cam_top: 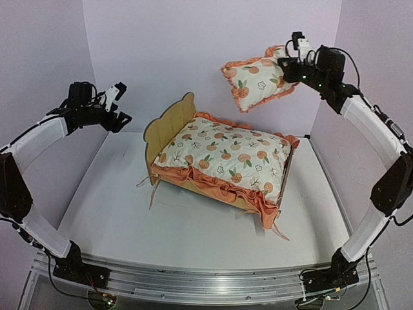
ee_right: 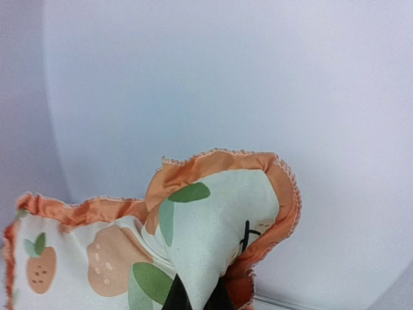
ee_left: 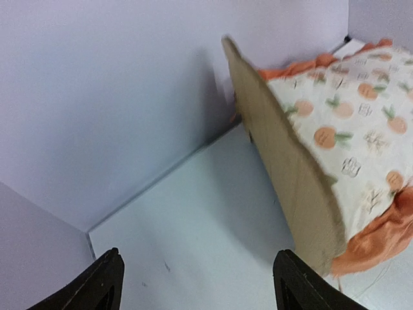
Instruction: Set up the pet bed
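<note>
- Lilac walls [cam_top: 193,45] enclose a white worktop [cam_top: 161,219] on three sides; both arms rise from its near edge.
- Pet bed [cam_top: 169,126]: small light plywood frame with a scalloped headboard. It stands about mid-worktop, nearer the far edge and set askew. The headboard faces the left side and the foot end points toward the right edge.
- Mattress cushion [cam_top: 226,152]: large, cream, printed with orange fruit and trimmed in an orange ruffle. It lies in the frame and covers the base. The ruffle spills over the near side rail and the foot end, and thin ties trail onto the worktop.
- Left gripper [cam_top: 122,106]: black fingers spread wide with nothing between them. It is raised over the left edge of the worktop, well apart from the bed and to the left of the headboard.
- Left wrist view: the left gripper [ee_left: 197,284] faces the bare worktop [ee_left: 206,213]. The headboard [ee_left: 284,168] shows edge-on at right, with the cushion [ee_left: 348,123] behind it.
- Right gripper [cam_top: 288,68]: clamped on one corner of a small matching fruit-print pillow [cam_top: 255,81] with an orange ruffle. It is held high in the air toward the far right corner.
- The pillow hangs to the gripper's left, above the bed's far side and clear of bed and cushion.
- Right wrist view: the fingertips of the right gripper [ee_right: 197,298] pinch the bunched pillow [ee_right: 213,219] fabric in midair.
</note>
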Robot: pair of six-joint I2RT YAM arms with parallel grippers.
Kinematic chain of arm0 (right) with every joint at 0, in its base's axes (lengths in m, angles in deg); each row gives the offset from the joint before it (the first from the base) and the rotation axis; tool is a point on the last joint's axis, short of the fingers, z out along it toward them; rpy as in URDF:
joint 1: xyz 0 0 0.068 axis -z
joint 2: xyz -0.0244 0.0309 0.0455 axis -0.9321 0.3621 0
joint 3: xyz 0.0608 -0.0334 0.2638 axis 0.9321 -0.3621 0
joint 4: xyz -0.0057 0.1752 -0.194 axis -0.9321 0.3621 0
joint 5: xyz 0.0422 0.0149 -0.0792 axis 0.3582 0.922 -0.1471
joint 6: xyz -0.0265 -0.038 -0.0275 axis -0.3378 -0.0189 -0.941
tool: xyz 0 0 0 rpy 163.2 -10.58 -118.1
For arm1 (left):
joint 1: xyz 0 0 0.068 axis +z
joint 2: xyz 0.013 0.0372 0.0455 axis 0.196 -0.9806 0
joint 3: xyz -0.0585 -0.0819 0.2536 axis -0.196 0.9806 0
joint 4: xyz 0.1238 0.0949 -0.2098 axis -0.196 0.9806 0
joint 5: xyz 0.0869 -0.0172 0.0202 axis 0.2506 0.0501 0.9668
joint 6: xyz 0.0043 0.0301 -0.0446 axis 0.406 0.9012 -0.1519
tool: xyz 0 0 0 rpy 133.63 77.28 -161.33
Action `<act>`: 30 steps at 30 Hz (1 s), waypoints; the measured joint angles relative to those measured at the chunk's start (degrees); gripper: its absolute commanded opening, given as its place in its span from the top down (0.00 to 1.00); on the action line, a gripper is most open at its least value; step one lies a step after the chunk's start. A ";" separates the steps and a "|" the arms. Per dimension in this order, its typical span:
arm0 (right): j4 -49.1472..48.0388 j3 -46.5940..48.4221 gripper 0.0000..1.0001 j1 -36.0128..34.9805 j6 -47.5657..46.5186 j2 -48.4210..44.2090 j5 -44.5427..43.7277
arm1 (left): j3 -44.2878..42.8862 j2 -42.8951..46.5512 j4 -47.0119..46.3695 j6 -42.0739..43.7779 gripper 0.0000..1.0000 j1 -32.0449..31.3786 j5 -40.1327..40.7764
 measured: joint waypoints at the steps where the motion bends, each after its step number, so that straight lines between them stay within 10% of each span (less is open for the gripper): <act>1: 0.34 0.01 1.00 -1.61 -0.49 0.48 2.19 | -1.12 0.50 -0.83 -0.19 0.15 -0.65 -1.10; 10: 7.18 2.47 1.00 -14.87 -4.32 9.64 12.02 | -9.33 0.96 -1.18 -2.59 0.02 -19.61 -10.31; 19: 8.79 2.42 1.00 -24.69 -6.10 11.24 15.10 | -13.22 -10.44 3.07 -18.86 0.05 -21.23 -18.60; 27: 7.81 -0.60 1.00 -23.94 -1.84 11.22 13.78 | -16.27 -17.97 6.99 -23.10 1.00 -23.01 -24.71; 30: 6.45 -2.03 0.42 -23.75 0.57 11.08 10.62 | -19.00 -19.63 7.80 -24.16 1.00 -23.40 -25.50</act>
